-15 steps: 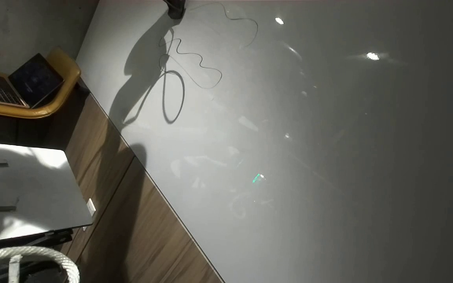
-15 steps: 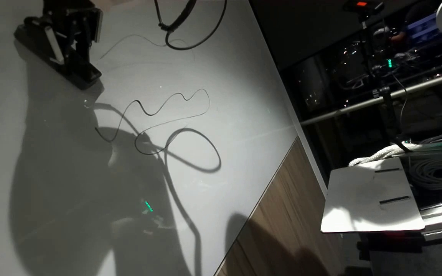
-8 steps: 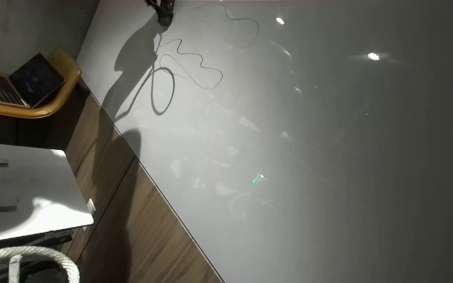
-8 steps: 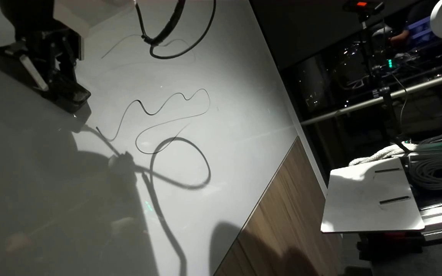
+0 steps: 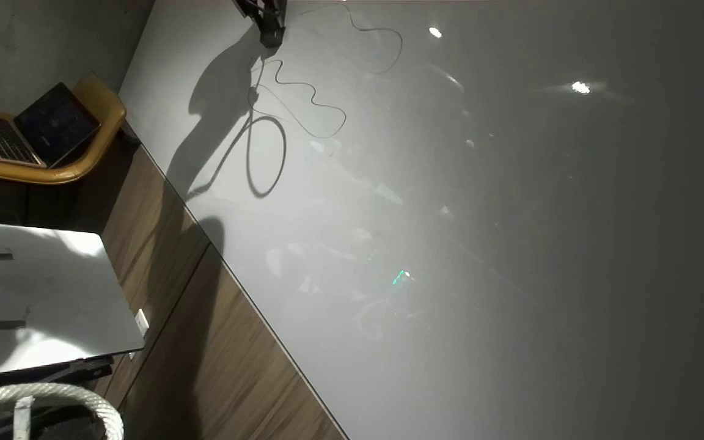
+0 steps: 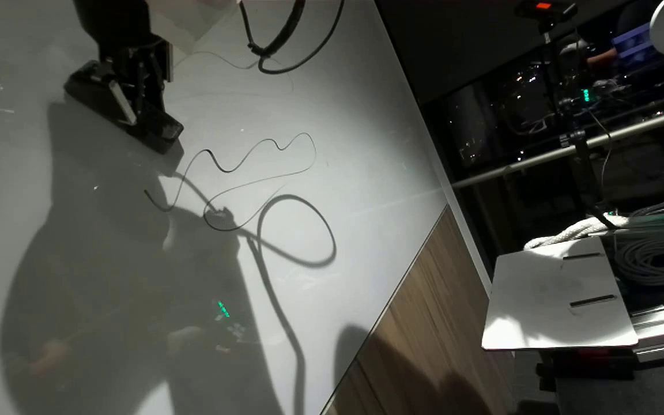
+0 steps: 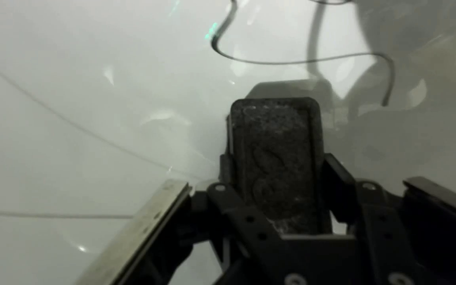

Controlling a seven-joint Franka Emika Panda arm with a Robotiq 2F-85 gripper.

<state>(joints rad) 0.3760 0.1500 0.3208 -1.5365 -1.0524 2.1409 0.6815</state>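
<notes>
My gripper (image 7: 281, 178) is shut on a dark rectangular block (image 7: 275, 118) with a worn, scuffed top, much like a whiteboard eraser. The finger on each side presses against its long sides. In an exterior view the block (image 6: 162, 131) lies low over the glossy white surface (image 6: 366, 144); whether it touches cannot be made out. Close beside it runs a thin dark wavy line (image 6: 222, 171), drawn or a strand, I cannot tell which. In the wrist view this line (image 7: 267, 62) curves just beyond the block's far end. Fainter lines (image 7: 73, 126) cross the surface at left.
A black cable loop (image 6: 280, 43) hangs from the arm, and its shadow falls on the surface. Wood panelling (image 5: 254, 360) borders the white surface. Past it stand a pale plate (image 6: 557, 305), a laptop (image 5: 55, 125) on a yellow chair, and thick white rope (image 5: 52, 391).
The gripper, with the block, went left and down in both exterior views, then came back right. The cable loop and shadows moved with it. The wavy line looks the same.
</notes>
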